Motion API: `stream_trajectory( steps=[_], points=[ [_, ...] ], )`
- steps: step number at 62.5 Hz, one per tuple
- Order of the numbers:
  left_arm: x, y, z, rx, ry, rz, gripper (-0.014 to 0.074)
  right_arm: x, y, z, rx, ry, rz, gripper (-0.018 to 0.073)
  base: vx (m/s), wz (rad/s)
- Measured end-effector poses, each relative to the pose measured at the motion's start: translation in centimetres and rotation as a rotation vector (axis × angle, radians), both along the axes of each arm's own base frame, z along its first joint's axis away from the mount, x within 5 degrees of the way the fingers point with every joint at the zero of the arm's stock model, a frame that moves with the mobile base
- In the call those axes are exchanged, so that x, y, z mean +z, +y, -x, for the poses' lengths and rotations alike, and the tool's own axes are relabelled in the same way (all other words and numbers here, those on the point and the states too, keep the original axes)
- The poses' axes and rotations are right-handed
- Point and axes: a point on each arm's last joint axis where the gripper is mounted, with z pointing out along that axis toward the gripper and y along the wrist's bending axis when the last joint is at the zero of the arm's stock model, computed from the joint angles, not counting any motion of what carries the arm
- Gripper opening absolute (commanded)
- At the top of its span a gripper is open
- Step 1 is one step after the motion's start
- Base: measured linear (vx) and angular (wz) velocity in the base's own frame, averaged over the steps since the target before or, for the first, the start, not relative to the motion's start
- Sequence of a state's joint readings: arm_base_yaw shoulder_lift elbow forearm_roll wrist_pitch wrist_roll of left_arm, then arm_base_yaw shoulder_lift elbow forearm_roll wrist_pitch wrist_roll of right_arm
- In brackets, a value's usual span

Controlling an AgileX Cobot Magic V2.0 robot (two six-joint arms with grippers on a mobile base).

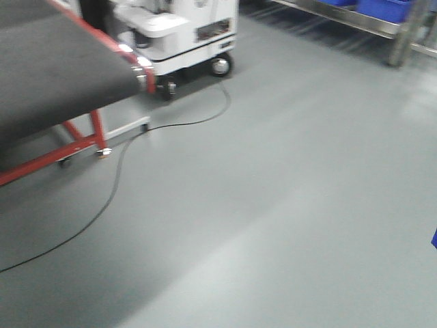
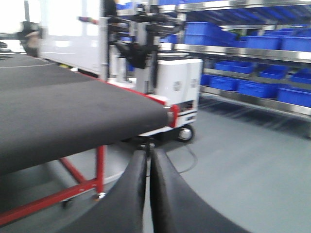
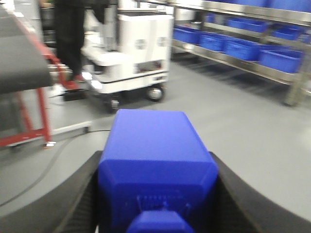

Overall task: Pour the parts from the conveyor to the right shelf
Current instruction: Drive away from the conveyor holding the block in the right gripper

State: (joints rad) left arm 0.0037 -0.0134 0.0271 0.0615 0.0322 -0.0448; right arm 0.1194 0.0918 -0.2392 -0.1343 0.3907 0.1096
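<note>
Cable point(image 1: 184, 124) snakes across floor point(image 1: 293, 205) past conveyor point(image 1: 54, 68) and white cart point(image 1: 184, 31); right tool point(image 3: 158, 204) grips blue part point(image 3: 155, 150), left tool point(image 2: 148, 187) seemingly clenched.

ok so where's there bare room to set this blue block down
The conveyor belt top is bare as far as it shows. The floor between it and the shelf is open apart from a cable. Crowded: shelf tiers lined with blue bins; white cart at the belt's end.
</note>
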Motion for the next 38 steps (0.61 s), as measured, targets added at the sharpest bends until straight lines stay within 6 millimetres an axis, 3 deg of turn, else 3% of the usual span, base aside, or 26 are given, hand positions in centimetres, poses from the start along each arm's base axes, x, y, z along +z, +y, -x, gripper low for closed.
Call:
stream_trajectory(
  steps=[38],
  points=[
    [0.00,0.00,0.00,0.000,0.000,0.000,-0.0006,0.00,0.00,0.00,0.000,0.000,0.000,-0.0009,-0.16,-0.74]
  ],
)
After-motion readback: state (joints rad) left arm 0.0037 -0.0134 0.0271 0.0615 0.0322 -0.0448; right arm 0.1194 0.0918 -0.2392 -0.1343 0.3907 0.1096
